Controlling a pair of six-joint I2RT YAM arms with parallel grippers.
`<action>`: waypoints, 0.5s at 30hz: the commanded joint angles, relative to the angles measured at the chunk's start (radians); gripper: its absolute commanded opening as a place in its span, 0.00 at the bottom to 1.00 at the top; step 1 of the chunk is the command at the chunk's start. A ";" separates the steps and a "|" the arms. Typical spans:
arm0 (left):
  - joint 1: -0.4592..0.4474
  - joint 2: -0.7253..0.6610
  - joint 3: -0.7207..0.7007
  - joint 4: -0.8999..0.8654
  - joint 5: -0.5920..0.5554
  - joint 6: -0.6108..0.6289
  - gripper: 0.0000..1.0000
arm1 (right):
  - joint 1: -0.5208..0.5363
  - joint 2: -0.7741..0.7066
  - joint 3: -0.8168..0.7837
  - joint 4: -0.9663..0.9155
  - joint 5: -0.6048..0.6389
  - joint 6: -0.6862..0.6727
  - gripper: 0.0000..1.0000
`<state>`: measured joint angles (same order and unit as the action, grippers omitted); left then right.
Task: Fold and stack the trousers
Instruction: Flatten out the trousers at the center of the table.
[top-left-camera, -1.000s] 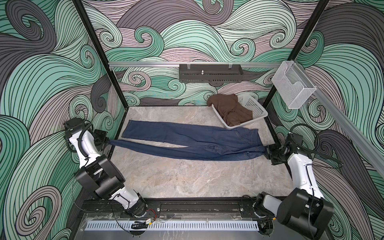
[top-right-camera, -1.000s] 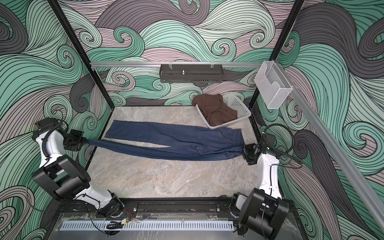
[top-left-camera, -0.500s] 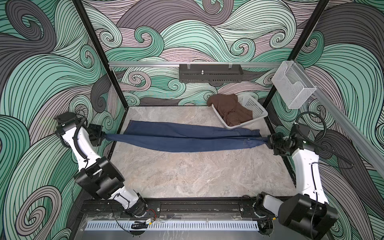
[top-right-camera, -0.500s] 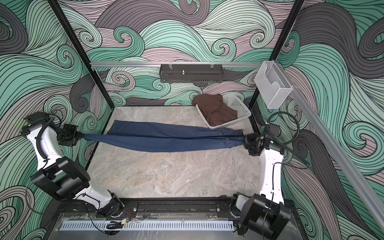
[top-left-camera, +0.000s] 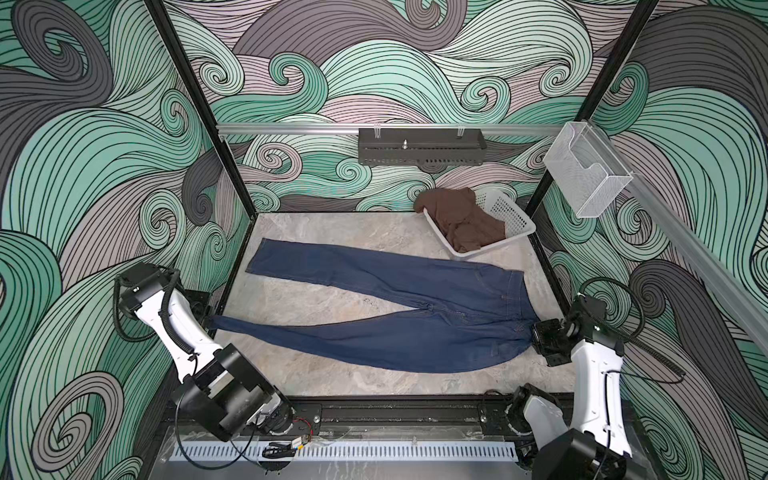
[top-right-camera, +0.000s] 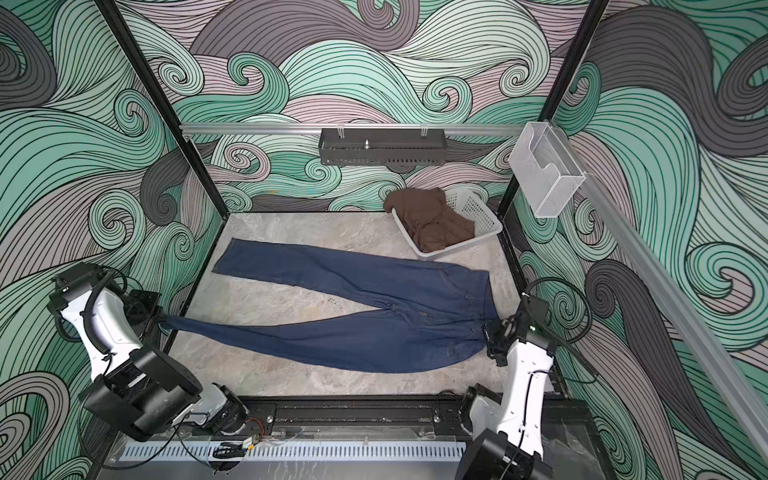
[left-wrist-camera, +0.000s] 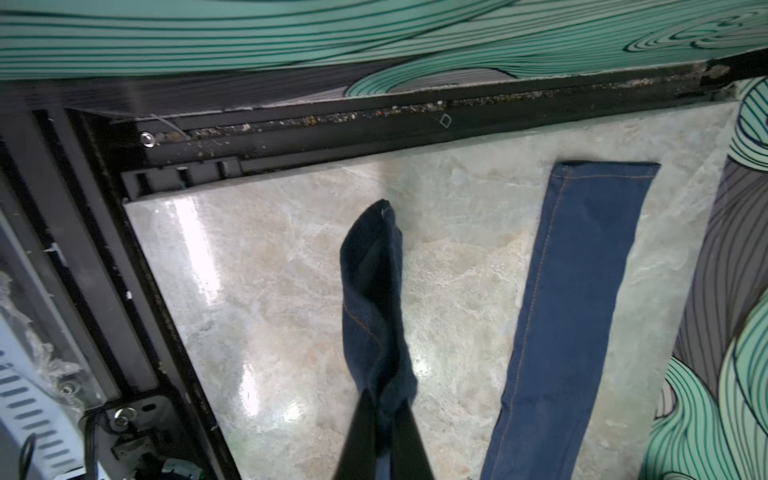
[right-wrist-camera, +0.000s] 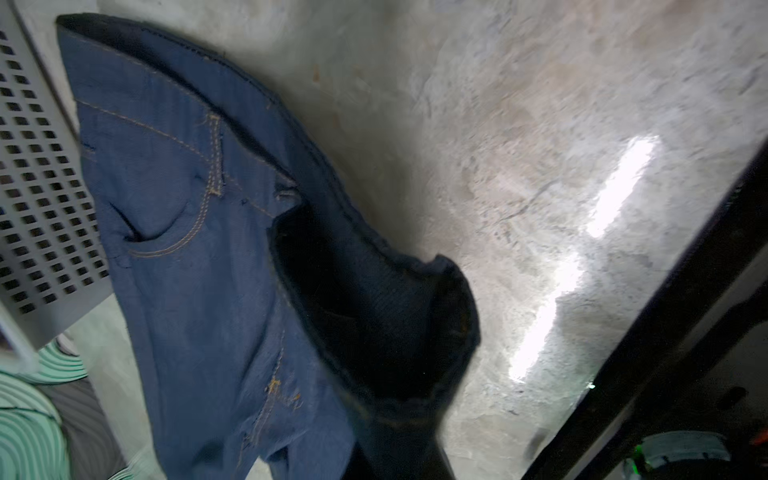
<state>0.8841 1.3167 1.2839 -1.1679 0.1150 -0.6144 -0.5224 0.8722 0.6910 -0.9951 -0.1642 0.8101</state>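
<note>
Neighbouring trousers (top-left-camera: 457, 299): white basket (top-left-camera: 512, 214), brown garment (top-left-camera: 459, 214).

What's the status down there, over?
Left gripper shut on leg cuff, right gripper shut on waistband. Dark navy-blue denim jeans lie unfolded. Nothing blocking.

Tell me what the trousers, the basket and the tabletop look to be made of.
Trousers: dark blue denim, matte; woven twill look and orange-brown seam stitching in the wrist views. Basket: white plastic, likely moulded; rigid walls with a grid of square holes. Tabletop: marble-look surface, glossy with light reflections; real stone or printed laminate cannot be told.
</note>
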 joint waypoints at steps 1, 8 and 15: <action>0.015 -0.012 0.005 -0.009 -0.105 0.021 0.00 | -0.009 -0.012 -0.009 -0.026 0.114 -0.058 0.00; 0.018 -0.012 -0.032 -0.013 -0.122 0.037 0.00 | -0.011 -0.023 -0.045 -0.036 0.130 -0.085 0.06; 0.032 -0.010 -0.029 -0.042 -0.038 0.051 0.43 | -0.011 -0.039 -0.024 -0.057 0.051 -0.066 0.65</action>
<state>0.9043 1.3174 1.2228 -1.1683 0.0456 -0.5739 -0.5278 0.8425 0.6411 -1.0233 -0.0883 0.7410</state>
